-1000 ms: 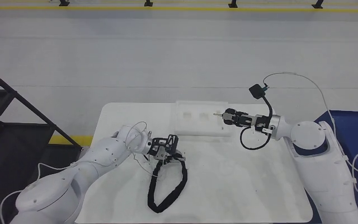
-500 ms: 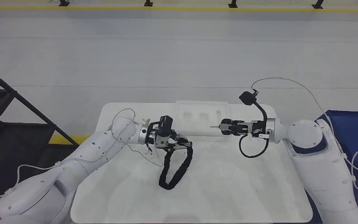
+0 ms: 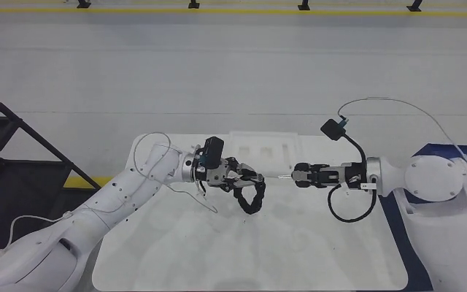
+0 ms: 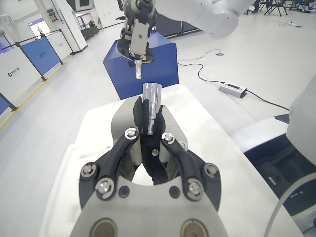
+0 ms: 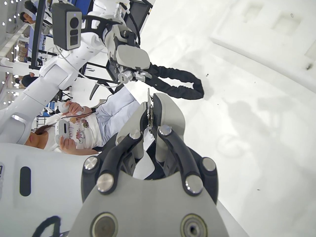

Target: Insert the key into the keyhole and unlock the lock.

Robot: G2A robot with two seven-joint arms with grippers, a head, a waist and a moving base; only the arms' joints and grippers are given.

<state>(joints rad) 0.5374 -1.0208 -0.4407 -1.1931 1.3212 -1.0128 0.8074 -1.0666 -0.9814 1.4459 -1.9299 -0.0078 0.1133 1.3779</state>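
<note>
Left hand (image 4: 149,113) is clamped on the lock (image 4: 152,94): both fingers pressed onto the black sleeved part just behind the chrome cylinder, cylinder sticking out past the fingertips. Right hand (image 5: 151,105) is pinching the key (image 4: 138,71) by its head, pads closed flat on it, blade sticking out in front. Both are held over the middle of the table (image 3: 314,248), the two hands facing each other tip to tip along one line in the top view, left arm coming in from the left side, right arm from the right. Key blade points at the end of the cylinder. The tip is near it but apart, with a small gap showing in the top and left wrist views. Keyhole (image 5: 122,77) sits in the round chrome end face and faces the right hand, and the key is outside it. Blade looks roughly in line with the cylinder axis; can't tell the exact offset. Lock's black cable loop (image 5: 176,82) hangs off the lock on the side toward the robot, drooping toward the table; can't tell whether it touches the surface. Container on the table: white foam tray (image 3: 255,139) at the far edge, just behind the two hands. Its square pockets (image 5: 286,23) show plain white foam floors. Lock and key are both outside the tray, each in a hand.
</note>
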